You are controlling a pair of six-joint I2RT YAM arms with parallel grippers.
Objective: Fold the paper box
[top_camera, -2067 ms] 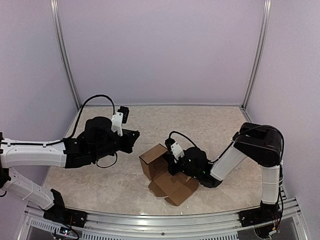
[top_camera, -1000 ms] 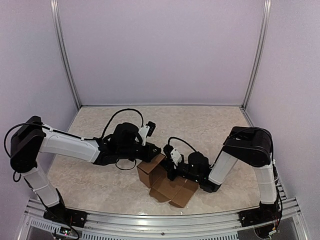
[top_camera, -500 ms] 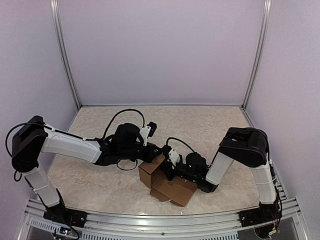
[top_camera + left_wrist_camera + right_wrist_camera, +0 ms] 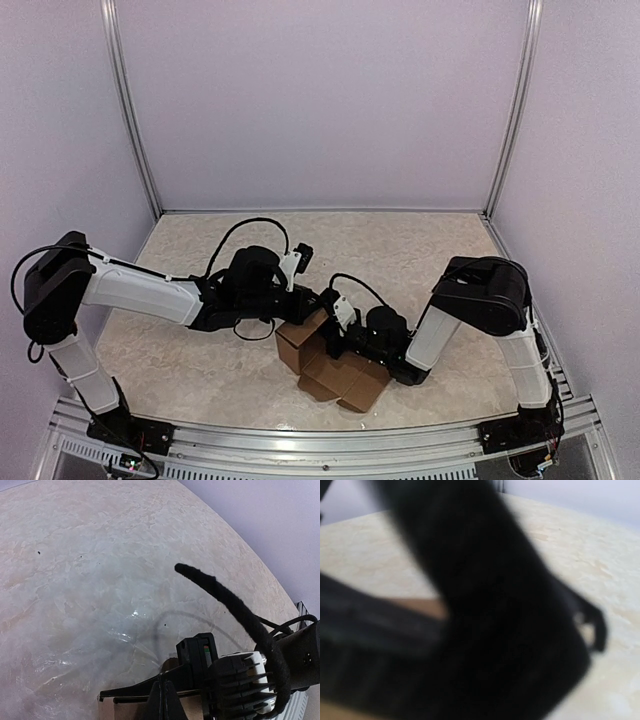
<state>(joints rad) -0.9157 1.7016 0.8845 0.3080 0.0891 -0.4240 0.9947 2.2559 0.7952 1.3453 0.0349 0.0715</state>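
Fully closed, the left tool [image 4: 316, 298] seemingly braced the far wall of the paper box [image 4: 345, 385]; the right tool [image 4: 338, 338], closed too, pressed inside it; pinch unclear.

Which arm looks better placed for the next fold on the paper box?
Probably right: the right gripper, shut, sits low among the open flaps of the paper box. The left gripper, also shut, is up at the raised panel's top edge, seemingly just bracing it.

Paper box [image 4: 300, 348] lies on the table [image 4: 420, 250], front centre.
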